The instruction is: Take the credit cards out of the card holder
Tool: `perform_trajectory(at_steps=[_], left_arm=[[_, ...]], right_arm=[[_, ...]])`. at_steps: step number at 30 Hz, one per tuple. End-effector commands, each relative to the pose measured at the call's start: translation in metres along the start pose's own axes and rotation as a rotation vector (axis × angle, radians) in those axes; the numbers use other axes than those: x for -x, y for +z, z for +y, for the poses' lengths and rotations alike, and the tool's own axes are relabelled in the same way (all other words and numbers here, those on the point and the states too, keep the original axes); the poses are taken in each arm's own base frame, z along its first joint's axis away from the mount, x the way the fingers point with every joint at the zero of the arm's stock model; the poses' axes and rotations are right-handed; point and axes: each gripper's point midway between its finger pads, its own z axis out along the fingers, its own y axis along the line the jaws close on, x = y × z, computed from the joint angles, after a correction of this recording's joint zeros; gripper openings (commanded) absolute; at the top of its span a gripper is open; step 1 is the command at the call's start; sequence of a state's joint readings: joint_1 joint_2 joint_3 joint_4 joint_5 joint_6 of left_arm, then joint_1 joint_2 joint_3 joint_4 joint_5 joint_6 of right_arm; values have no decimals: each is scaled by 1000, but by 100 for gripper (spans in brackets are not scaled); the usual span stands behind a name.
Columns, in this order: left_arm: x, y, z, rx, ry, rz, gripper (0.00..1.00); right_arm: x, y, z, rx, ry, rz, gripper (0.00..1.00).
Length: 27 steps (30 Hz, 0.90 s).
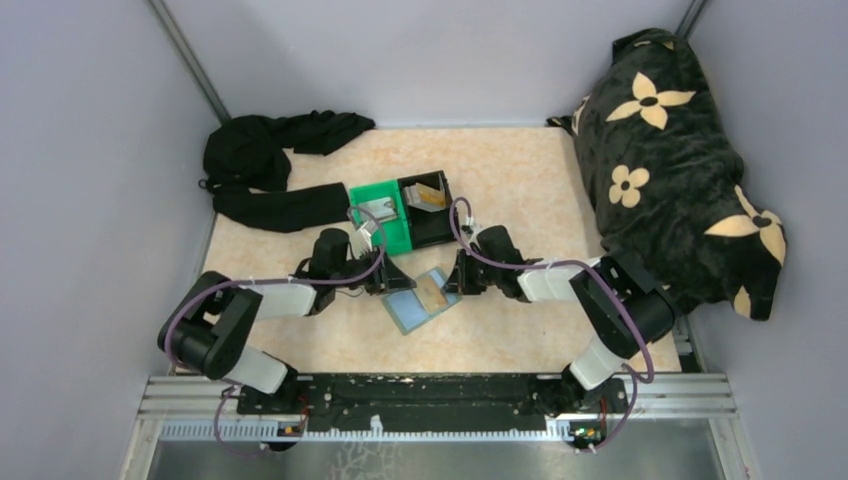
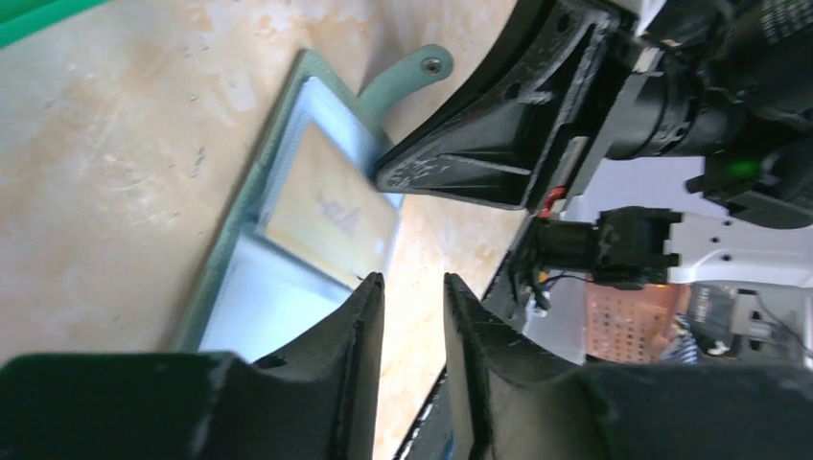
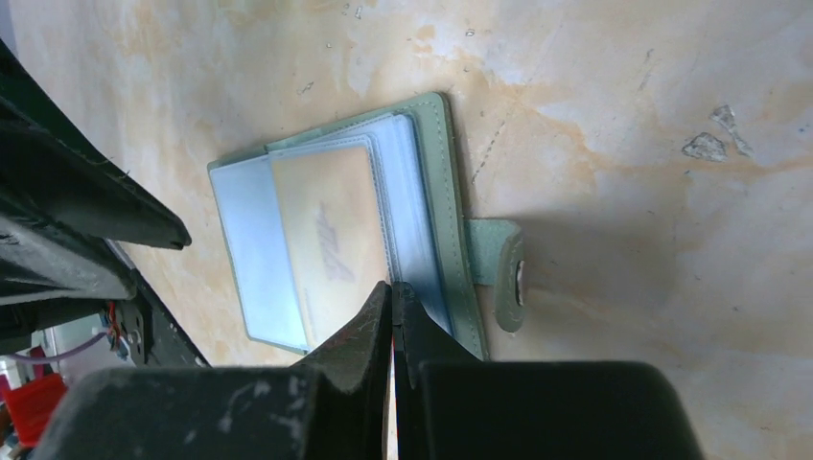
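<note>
Grey walls (image 1: 90,150) are enclosing a beige table (image 1: 520,170). The card holder (image 3: 419,216) is lying open, showing a tan credit card (image 3: 331,230). The left gripper (image 2: 413,284) is gaping empty and the right gripper (image 3: 393,289) is closed.

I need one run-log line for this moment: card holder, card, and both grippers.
card holder: open, flat | tan card: inside sleeve | left gripper: open, empty | right gripper: shut, tips over card holder
</note>
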<state>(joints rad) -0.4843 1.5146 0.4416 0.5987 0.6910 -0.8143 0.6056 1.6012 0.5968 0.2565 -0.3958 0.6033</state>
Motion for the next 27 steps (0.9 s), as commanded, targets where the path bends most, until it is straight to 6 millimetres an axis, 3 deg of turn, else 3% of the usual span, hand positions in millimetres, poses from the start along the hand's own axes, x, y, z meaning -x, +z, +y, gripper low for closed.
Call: perform_trajectory(at_steps=[1,13,21,27], left_arm=[[-19,-11,29,155,10,34,31],[-74,-39,44,332,-22,92,24],[-78,-29,82,460,-51,124,23],[-76,-18,86,453,-51,146,23]], right_arm=[[6,-5,-15,-93,-31,-22,0],[9,-9,-22,-114,-40,-30,0],[6,-11,-20,-99,-49,-19,0],[-1,-9,-10,-58,-60,2,0]])
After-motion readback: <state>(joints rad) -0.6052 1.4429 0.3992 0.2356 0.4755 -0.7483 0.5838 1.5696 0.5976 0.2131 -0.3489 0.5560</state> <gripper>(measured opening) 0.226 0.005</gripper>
